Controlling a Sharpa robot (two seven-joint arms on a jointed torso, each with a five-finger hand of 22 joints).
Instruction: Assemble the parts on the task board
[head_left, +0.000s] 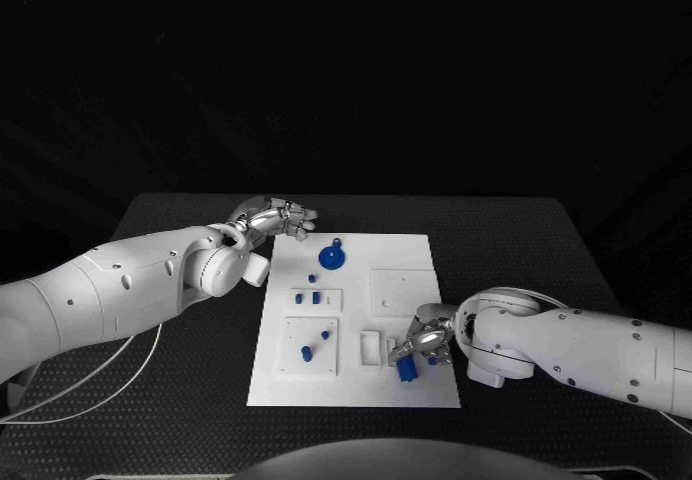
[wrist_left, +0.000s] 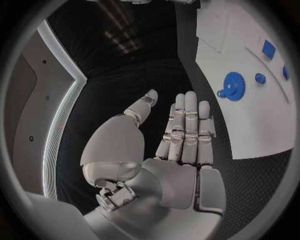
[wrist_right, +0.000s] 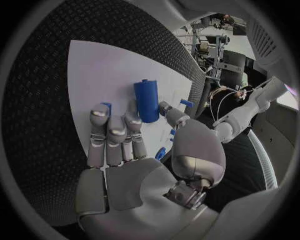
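Right silver hand (head_left: 427, 340) over the near right corner of the white flat task board (head_left: 404, 255), its fingertips (wrist_right: 132, 120) pinching a blue cylindrical part (wrist_right: 147, 100) just above the board, blue toothed gear (head_left: 332, 259) farther back, left silver hand (head_left: 274, 218) off the board's far left corner, fingers straight, holding nothing

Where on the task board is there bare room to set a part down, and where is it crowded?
Bare: the task board's far right corner beyond the square recess, and its near edge. Crowded: the left column, from the blue gear through small blue parts to the lower panel, and around the right hand at a blue cylinder.
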